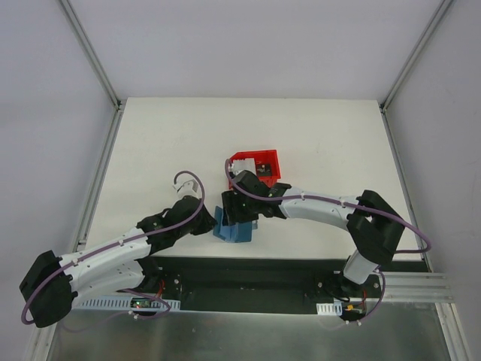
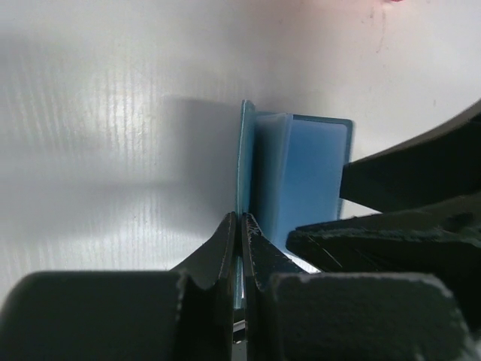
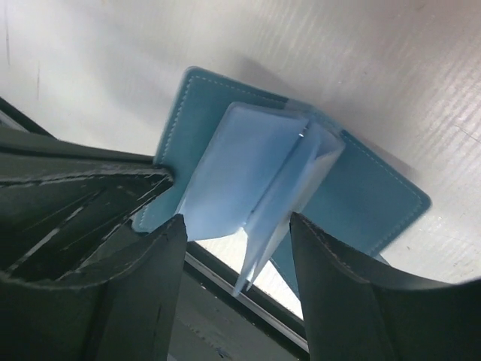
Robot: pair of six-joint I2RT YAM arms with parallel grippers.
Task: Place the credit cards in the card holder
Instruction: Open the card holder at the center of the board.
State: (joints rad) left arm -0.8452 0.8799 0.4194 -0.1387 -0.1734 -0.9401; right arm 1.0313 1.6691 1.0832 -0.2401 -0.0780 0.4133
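Observation:
The teal-blue card holder (image 1: 234, 230) stands spread open on the table near its front edge. My left gripper (image 2: 242, 226) is shut on the edge of its teal cover (image 2: 245, 150), coming in from the left (image 1: 213, 223). My right gripper (image 3: 237, 241) hangs open over the holder, its fingers (image 3: 161, 256) on either side of the lighter blue inner pockets (image 3: 248, 162) without pressing them. In the top view that gripper (image 1: 239, 216) hides part of the holder. A pale credit card (image 1: 244, 162) lies in the red bin behind; no card shows between any fingers.
The red plastic bin (image 1: 269, 159) sits just behind the right wrist, mid-table. The black base rail (image 1: 248, 274) runs along the near edge right below the holder. In the left wrist view the right gripper's dark fingers (image 2: 406, 188) crowd the holder's right side.

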